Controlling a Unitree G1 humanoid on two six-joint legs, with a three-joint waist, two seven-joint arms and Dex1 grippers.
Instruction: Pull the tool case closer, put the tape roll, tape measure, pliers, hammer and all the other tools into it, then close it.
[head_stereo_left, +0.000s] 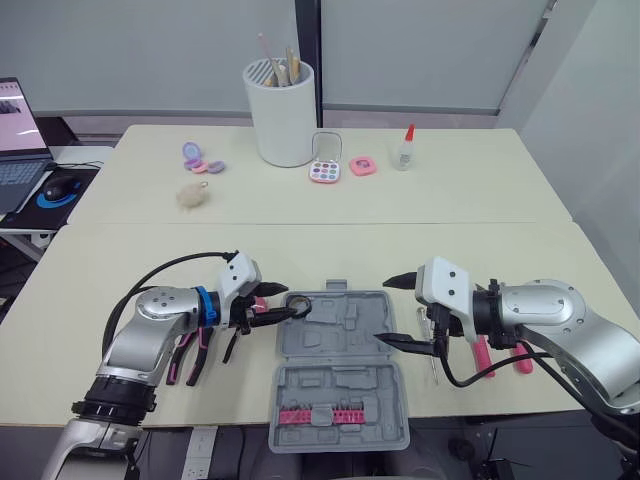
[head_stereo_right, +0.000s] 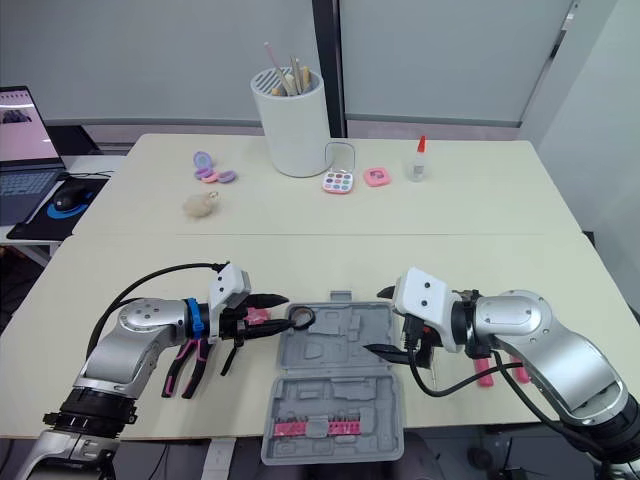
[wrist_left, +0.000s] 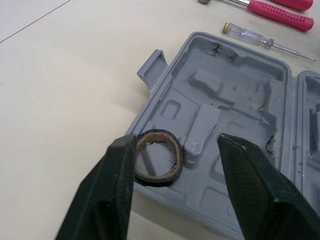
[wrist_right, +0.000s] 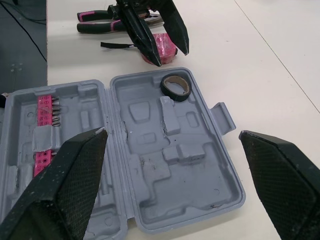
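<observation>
Now one tape roll (head_stereo_left: 298, 305) lies in the far-left corner of the one open tool case (head_stereo_left: 335, 345), beside the left gripper (head_stereo_left: 280, 303), spread and empty. The right gripper (head_stereo_left: 387, 311) gapes empty above the case. One pliers (head_stereo_left: 188, 360) lies outside.

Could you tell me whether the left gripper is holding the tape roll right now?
No, the tape roll lies in the open tool case, not held by the left gripper, whose fingers are spread.
</observation>
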